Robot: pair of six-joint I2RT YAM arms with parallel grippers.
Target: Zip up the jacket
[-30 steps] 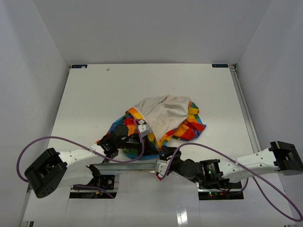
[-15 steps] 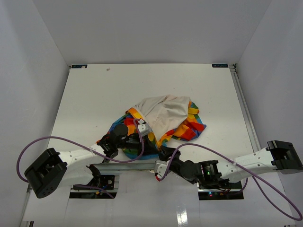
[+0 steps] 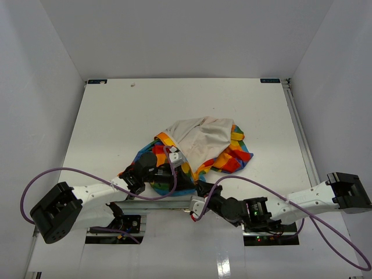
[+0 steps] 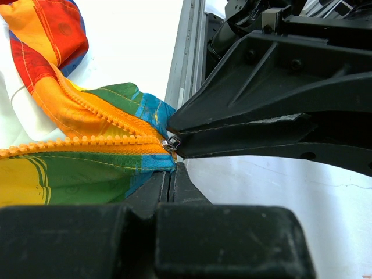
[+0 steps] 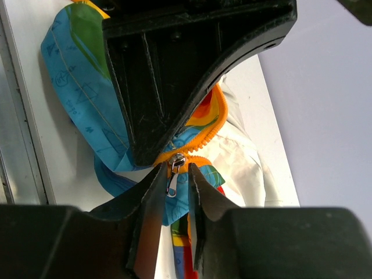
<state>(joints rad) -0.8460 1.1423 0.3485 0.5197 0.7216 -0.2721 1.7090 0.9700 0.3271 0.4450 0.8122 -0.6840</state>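
The jacket (image 3: pixel 200 139) lies crumpled mid-table, cream lining up and rainbow blocks around its edges. My left gripper (image 3: pixel 170 171) is at its near edge. In the left wrist view the left gripper (image 4: pixel 172 167) is shut on the blue-green hem just under the orange zipper teeth (image 4: pixel 87 141). The silver slider (image 4: pixel 170 143) sits at the bottom of the zipper, where the two tooth rows meet. My right gripper (image 5: pixel 177 174) stands slightly open around the hanging zipper pull (image 5: pixel 173 183), its fingers (image 5: pixel 152 197) on either side of it. The right gripper (image 3: pixel 200 189) is beside the left one.
A metal rail (image 3: pixel 151 204) runs along the near table edge, just nearer than both grippers' fingertips. Purple cables (image 3: pixel 87 171) loop over the arms. White walls close in the table on the left, right and far sides.
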